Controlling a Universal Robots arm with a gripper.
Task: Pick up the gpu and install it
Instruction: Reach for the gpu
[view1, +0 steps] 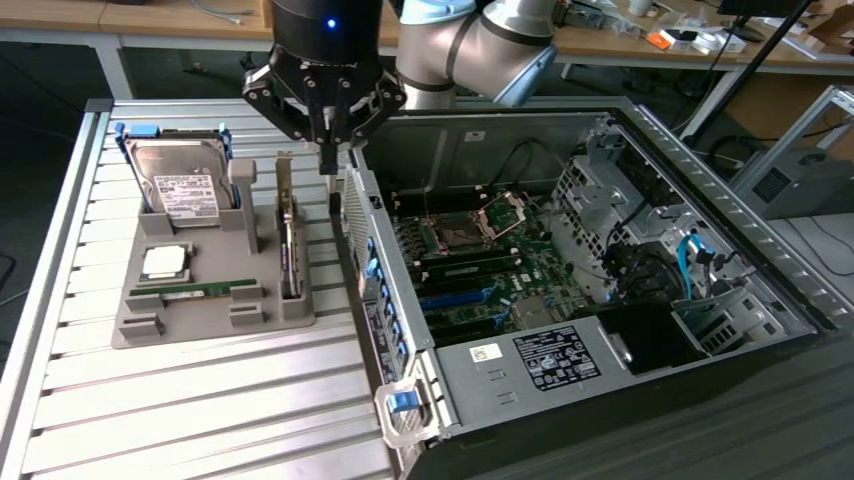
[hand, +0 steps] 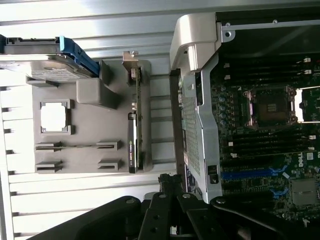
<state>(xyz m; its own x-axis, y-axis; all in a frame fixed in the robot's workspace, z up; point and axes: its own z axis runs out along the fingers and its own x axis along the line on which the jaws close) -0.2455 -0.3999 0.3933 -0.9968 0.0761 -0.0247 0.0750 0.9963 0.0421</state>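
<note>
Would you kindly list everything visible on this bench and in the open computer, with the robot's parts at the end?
gpu: one, dark, silver bracket, on edge in the tray beside the case
hard drive: one, silver, white label, tray's far end
processor: one, silver, flat in the tray
memory stick: one, green, tray's farther slot of the two
tray: one, grey, on the table
computer case: one, silver and black, open, exterior view's right
motherboard: one, green, inside the case
table: one, slatted silver, under everything
arm: one, grey, above the case's far edge
pincer: one, black, shut, empty, over the gap beside the gpu
</note>
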